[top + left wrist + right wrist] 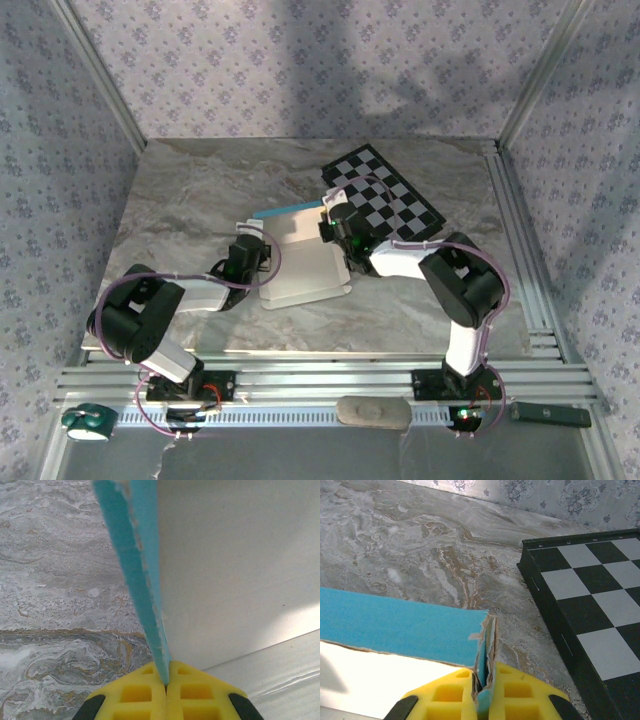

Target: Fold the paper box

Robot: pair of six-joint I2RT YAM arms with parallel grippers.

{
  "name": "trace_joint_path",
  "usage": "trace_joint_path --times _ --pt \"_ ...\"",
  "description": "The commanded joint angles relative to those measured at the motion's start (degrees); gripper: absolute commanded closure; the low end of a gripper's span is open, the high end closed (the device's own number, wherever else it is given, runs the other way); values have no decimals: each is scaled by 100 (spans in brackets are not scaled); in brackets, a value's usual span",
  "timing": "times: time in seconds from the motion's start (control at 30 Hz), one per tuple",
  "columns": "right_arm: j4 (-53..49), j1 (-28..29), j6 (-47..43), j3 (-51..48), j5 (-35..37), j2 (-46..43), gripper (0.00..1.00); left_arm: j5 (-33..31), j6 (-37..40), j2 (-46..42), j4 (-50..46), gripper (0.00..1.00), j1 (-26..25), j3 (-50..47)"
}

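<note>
The paper box [300, 262] lies mid-table, white inside face up, with a turquoise strip along its far edge. My left gripper [252, 238] is at its left side, shut on a turquoise flap edge [142, 580] that stands up between the yellow fingers [135, 695]; the white panel [235, 565] spreads to the right. My right gripper [333, 222] is at the box's far right corner, shut on a torn turquoise tab [487, 645] pinched between its yellow fingers [445, 695]. The turquoise wall [400, 627] runs off to the left there.
A black-and-white checkerboard [385, 197] lies just behind and right of the box, close to the right gripper; its black edge [555, 625] is near the fingers. Marble tabletop [200, 200] stretches left. Patterned walls enclose the back and sides.
</note>
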Motion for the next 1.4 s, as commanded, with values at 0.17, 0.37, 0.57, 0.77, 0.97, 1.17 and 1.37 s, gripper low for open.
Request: trace_joint_path --times 0.17,0.37,0.57,0.77,0.97,1.17,1.37 --pt "-83 -18 284 94 -499 -142 75 -73 -78 -7 -357 100 -10 235" --pt "-201 -537 403 -238 -2276 -467 66 264 -307 66 -361 100 289 212" --pt "-232 -722 365 -536 -2688 -556 58 330 -345 140 -568 100 318 356" --pt "-24 -603 288 -962 -2560 -669 58 334 -353 123 -640 100 329 366" --pt "60 -443 275 -1020 -1942 -482 63 317 -363 94 -691 100 325 384" --pt "14 -514 290 -747 -1855 -228 66 334 -353 46 -708 100 323 367" --pt "-43 -457 372 -495 -1871 86 69 347 -353 45 -719 100 323 384"
